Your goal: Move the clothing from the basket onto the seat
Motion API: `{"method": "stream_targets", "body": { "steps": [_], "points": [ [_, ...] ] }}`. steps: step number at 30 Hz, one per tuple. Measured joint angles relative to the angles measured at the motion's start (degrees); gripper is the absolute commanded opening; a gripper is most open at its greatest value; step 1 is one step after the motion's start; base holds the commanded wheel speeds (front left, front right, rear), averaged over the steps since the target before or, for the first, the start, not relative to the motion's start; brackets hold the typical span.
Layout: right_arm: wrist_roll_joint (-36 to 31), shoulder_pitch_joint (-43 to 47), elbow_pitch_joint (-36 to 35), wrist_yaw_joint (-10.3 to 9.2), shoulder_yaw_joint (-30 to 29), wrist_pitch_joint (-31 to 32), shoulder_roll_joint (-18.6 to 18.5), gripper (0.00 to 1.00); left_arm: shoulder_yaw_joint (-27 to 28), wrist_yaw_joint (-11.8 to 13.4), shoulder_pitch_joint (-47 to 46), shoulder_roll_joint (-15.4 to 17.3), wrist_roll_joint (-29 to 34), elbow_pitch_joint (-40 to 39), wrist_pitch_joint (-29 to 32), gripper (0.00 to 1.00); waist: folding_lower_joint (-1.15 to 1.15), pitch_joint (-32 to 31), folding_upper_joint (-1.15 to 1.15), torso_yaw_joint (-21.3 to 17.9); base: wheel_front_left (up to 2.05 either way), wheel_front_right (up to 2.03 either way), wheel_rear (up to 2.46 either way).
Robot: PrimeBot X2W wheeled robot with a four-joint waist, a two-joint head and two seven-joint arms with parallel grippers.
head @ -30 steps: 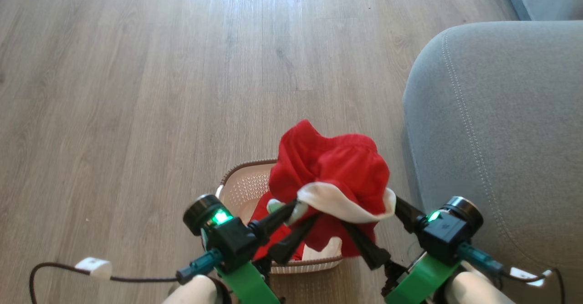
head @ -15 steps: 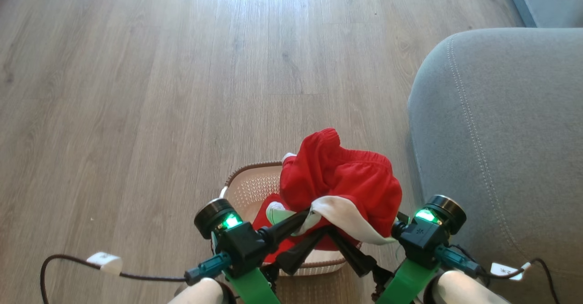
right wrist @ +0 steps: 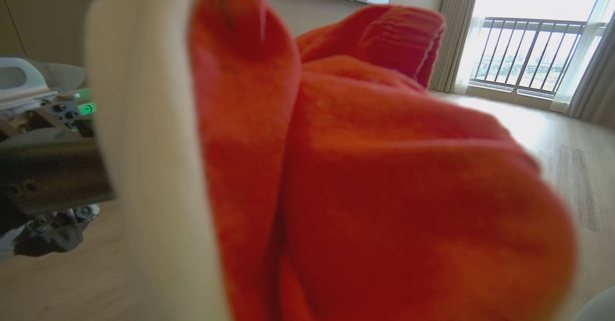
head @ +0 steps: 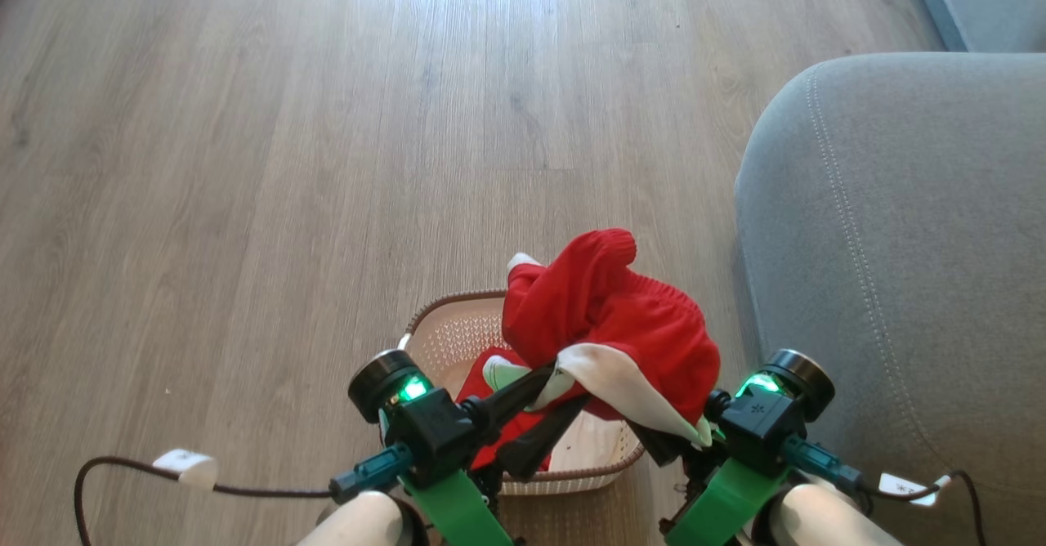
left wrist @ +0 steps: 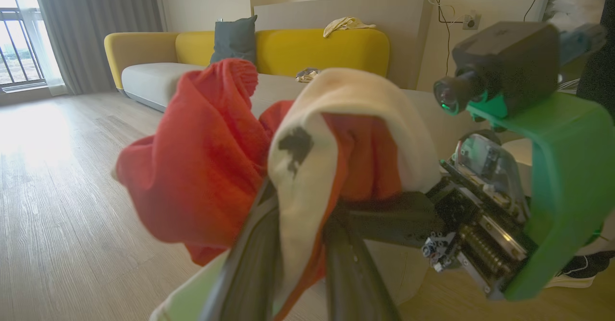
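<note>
Plenty of bare floor (head: 327,162) lies ahead, the seat (head: 899,243) edge close on the right; left gripper (head: 564,389) pinches clothing (head: 621,325) above the basket (head: 441,309), right gripper (head: 666,446) fingers hidden, grip unclear.

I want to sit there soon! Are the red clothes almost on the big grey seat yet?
Not yet. Done: a bunch of the clothing is lifted above the basket. In hand: the left claw pinches its white band, and the right claw seems to grip it from the other side. Left: carry it over to the seat beside it, then fetch the red cloth lying in the basket.
</note>
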Motion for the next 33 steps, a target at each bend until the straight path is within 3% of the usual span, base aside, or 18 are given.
{"method": "stream_targets", "body": {
  "steps": [4,7,9,11,33],
  "points": [
    [-0.9,0.0,0.0,0.01,-1.0,0.0,0.3,0.0,0.3,0.0,0.0,-0.2,0.4,0.1,0.0,0.0,0.0,0.3,0.0,0.1,0.0,0.0,0.0],
    [-1.4,0.0,-0.1,0.01,-1.6,0.0,0.9,0.0,0.7,0.0,0.0,-0.5,0.9,0.0,0.0,0.34,0.0,0.4,0.0,0.3,0.0,0.0,0.0],
    [-2.3,0.0,-0.1,0.0,-2.4,0.0,1.2,0.0,0.8,0.0,-0.1,-0.6,1.5,0.0,0.0,0.49,0.0,0.3,0.0,0.3,0.0,0.0,0.0],
    [-3.2,0.0,-0.3,-0.01,-4.6,0.0,1.6,0.0,1.5,0.0,0.0,-0.8,2.6,0.0,0.0,1.0,0.0,0.2,0.0,0.4,0.0,0.0,0.0],
    [-7.8,1.9,-0.8,-0.01,-15.8,0.0,3.2,0.0,4.5,0.0,2.6,-1.1,6.1,4.2,0.0,1.0,0.0,-0.5,0.0,-0.3,0.0,0.0,0.0]
  ]
}}
